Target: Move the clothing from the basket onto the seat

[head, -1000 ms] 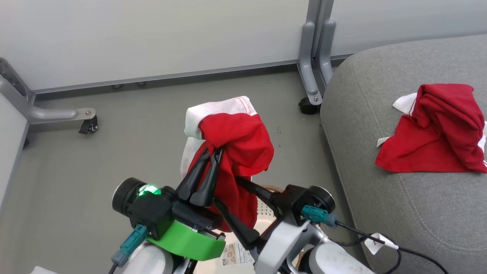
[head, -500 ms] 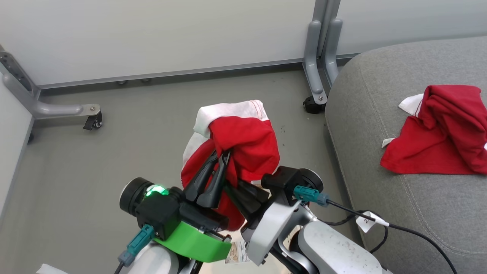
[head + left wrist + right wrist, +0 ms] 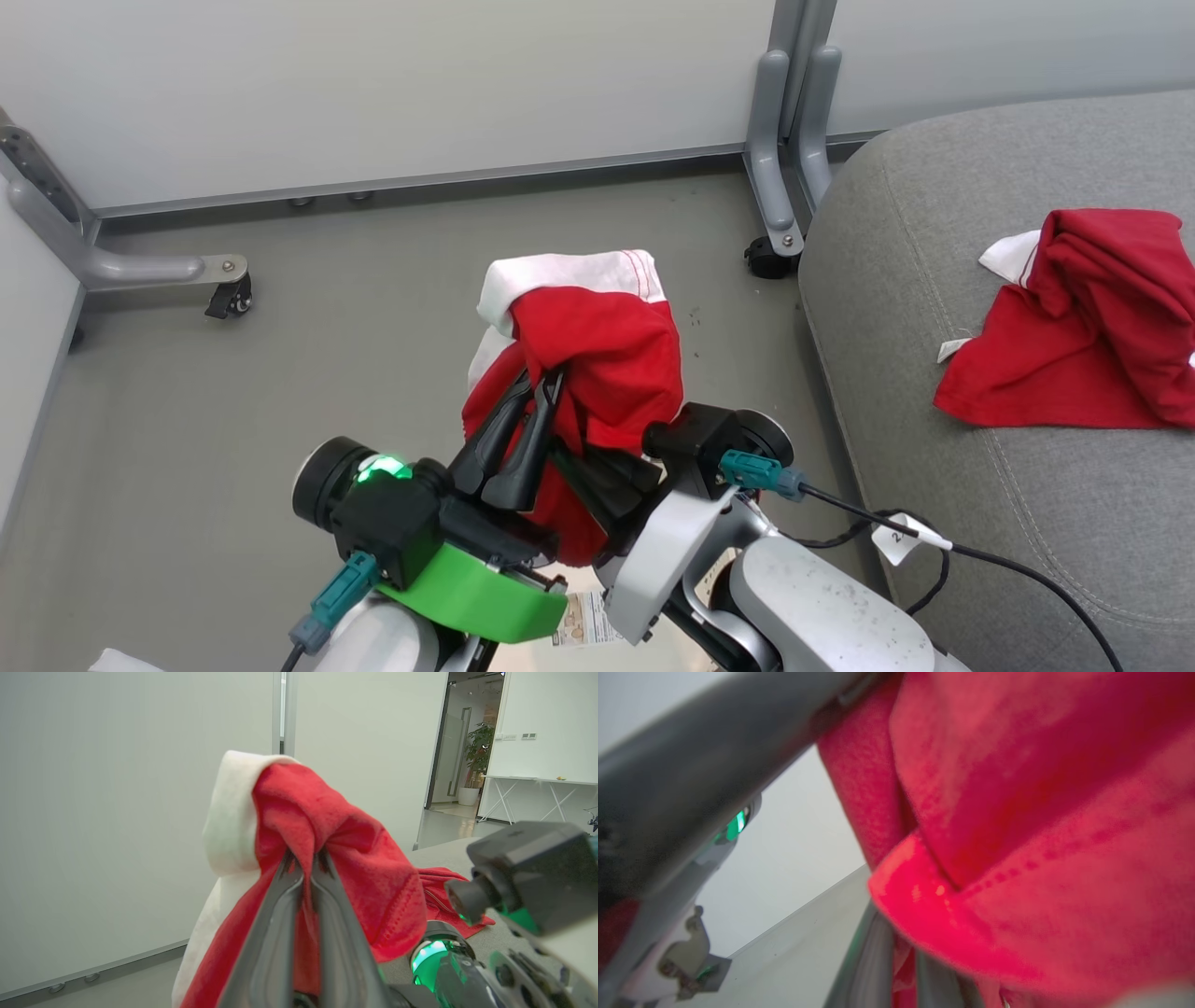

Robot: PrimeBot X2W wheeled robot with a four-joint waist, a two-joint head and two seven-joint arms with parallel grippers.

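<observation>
A grey floor (image 3: 280, 373) is seen beneath and ahead of both grippers. To their right, well apart from them, the seat (image 3: 980, 523) is found, its rounded edge turned towards them. On the seat, far to the right of the grippers, a second garment (image 3: 1074, 355) is laid in a crumpled heap, red with a white corner showing at its left.

The garment (image 3: 607, 336) is held up over the floor, clear of the seat, and is draped over the tips of the left gripper (image 3: 540, 378). In the left wrist view a fold of the red cloth is seen pinched between the two fingers, which are pressed together on it. White trim (image 3: 560, 275) is folded over the top of the bundle, above and beyond those fingers.

The right gripper (image 3: 583, 467) is brought in from the right, just below the left one, and its fingers are closed on the lower red part of the same garment. Their tips are hidden in the cloth.
</observation>
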